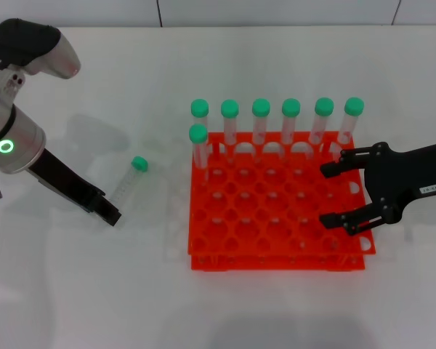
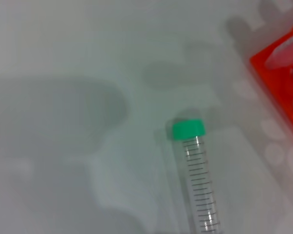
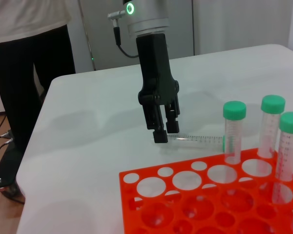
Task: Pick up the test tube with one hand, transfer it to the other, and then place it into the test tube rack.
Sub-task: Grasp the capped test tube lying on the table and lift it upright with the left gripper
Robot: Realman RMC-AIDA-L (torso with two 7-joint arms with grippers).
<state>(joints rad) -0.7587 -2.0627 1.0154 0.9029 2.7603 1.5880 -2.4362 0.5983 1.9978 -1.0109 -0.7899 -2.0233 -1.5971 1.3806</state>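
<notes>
The test tube (image 1: 128,182) lies flat on the white table left of the rack, its green cap (image 1: 139,164) pointing away from me. In the left wrist view the test tube (image 2: 198,185) fills the lower middle. My left gripper (image 1: 110,213) hangs just above the table at the tube's bottom end. The right wrist view shows this left gripper (image 3: 165,134) with a narrow gap between its fingers and nothing held. The orange-red test tube rack (image 1: 276,251) stands at the centre. My right gripper (image 1: 341,193) is open above the rack's right side.
Several green-capped tubes (image 1: 291,120) stand upright in the rack's far row, and one more (image 1: 198,145) stands in the second row at the left. A person in dark trousers (image 3: 29,87) stands by the table's near left corner.
</notes>
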